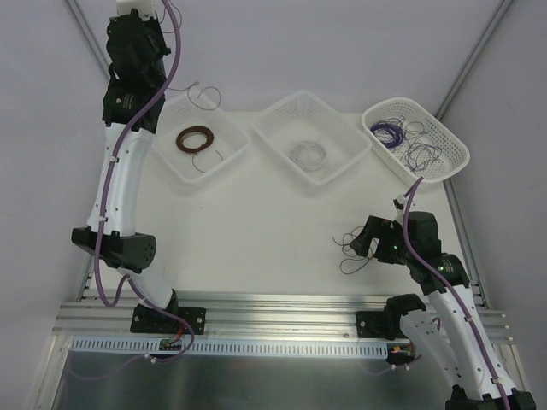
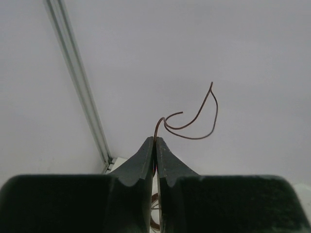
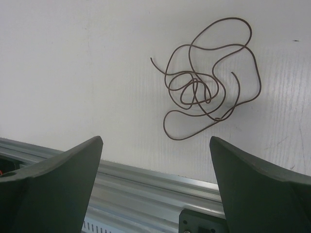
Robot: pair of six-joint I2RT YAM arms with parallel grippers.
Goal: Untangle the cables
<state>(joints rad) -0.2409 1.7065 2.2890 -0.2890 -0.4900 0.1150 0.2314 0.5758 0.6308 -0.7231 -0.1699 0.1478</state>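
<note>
My left gripper (image 1: 146, 26) is raised high at the back left and shut on a thin brown wire (image 2: 194, 139), whose free end curls past the fingertips (image 2: 156, 140). That wire also shows in the top view (image 1: 203, 89), above the left basket. My right gripper (image 3: 156, 141) is open and empty, low over the table's near right edge (image 1: 357, 242). A loose squiggly brown wire clump (image 3: 194, 81) lies on the table just beyond it, also seen from the top (image 1: 349, 256). A scribble of purple and dark wires (image 1: 397, 135) lies in the right basket (image 1: 457, 154).
The left basket (image 1: 224, 115) holds a neatly wound brown ring coil (image 1: 195, 138). The middle basket (image 1: 278, 115) holds a whitish coil (image 1: 308, 155). An aluminium rail (image 3: 146, 174) runs along the table's near edge. Frame posts stand at the back corners.
</note>
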